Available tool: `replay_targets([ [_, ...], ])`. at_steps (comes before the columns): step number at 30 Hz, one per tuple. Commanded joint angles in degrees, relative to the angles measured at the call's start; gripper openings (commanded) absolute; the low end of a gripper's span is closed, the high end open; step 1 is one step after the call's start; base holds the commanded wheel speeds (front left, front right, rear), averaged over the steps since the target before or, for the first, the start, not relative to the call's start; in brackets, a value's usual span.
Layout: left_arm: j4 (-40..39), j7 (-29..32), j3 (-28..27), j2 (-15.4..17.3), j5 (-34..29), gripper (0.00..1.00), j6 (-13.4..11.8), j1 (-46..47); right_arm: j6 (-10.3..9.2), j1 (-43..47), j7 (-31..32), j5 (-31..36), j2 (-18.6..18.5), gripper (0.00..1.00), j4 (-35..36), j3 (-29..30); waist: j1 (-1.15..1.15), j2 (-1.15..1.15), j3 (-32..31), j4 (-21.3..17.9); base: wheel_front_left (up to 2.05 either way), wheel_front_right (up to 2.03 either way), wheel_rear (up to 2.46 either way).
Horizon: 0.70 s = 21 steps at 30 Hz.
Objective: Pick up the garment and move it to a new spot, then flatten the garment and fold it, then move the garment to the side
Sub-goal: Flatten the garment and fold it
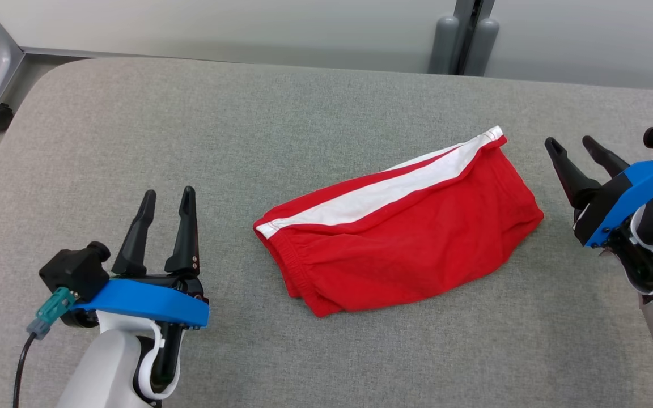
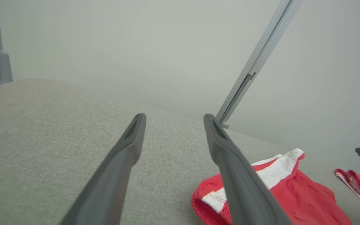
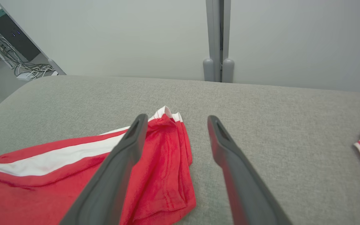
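Head view: the red garment (image 1: pixel 400 238) with a white stripe lies folded on the grey table (image 1: pixel 247 141). The left claw (image 1: pixel 168 194) stands left of the garment, spread wide and empty. The right claw (image 1: pixel 571 141) stands right of it, also wide, holding nothing; neither touches the garment.

Left wrist view: the left claw (image 2: pixel 175 118) gapes wide, with the garment (image 2: pixel 292 193) past its right finger. A second red-and-white cloth (image 2: pixel 358 184) lies beyond the garment.

Right wrist view: the right claw (image 3: pixel 177 117) is wide and empty. Its left finger is above the garment's (image 3: pixel 42 175) end.
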<state>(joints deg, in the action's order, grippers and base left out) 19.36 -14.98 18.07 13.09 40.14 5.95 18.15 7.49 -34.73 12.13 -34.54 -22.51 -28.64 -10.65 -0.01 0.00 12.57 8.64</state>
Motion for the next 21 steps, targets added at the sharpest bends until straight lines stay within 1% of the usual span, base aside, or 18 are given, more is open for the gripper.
replay_targets([
  [1, -1.14, -0.24, -2.28, -0.88, -3.57, 1.00, 0.33, -1.06, 0.00, 0.55, -0.69, -0.47, 0.87, 1.00, -1.08, 0.65, 0.01, 0.00, 0.42, 0.02, 0.00, 0.00, 0.00],
  [4, -2.99, -0.24, -5.50, -2.25, -9.15, 1.00, 0.80, -1.99, 0.00, -0.65, -1.21, -0.30, 2.84, 1.00, -3.97, 2.54, 0.01, 0.00, 1.55, 0.21, 0.00, 0.00, 0.00],
  [9, -3.77, -0.26, -7.58, -3.56, -15.24, 1.00, 1.30, -2.06, 0.00, -3.95, -2.70, 1.38, 5.40, 1.00, -10.07, 4.12, 0.01, 0.00, 3.93, 1.46, 0.00, 0.00, 0.00],
  [14, -3.72, -0.25, -7.76, -4.70, -17.22, 1.00, 1.68, -0.88, 0.00, -7.66, -4.13, 4.67, 6.17, 1.00, -17.07, 5.23, 0.01, 0.00, 5.79, 3.48, 0.00, 0.00, 0.00],
  [16, -3.93, -0.25, -6.91, -4.94, -17.19, 1.00, 1.67, -0.56, 0.00, -8.96, -4.37, 6.96, 5.86, 1.00, -20.36, 5.83, 0.01, 0.00, 6.29, 4.28, 0.00, 0.00, 0.00],
  [21, -4.48, -0.26, -5.79, -4.92, -16.30, 1.00, 1.69, -0.37, 0.00, -11.44, -3.83, 12.02, 6.67, 1.00, -26.76, 5.96, 0.01, 0.00, 6.87, 5.74, 0.00, 0.00, 0.00],
])
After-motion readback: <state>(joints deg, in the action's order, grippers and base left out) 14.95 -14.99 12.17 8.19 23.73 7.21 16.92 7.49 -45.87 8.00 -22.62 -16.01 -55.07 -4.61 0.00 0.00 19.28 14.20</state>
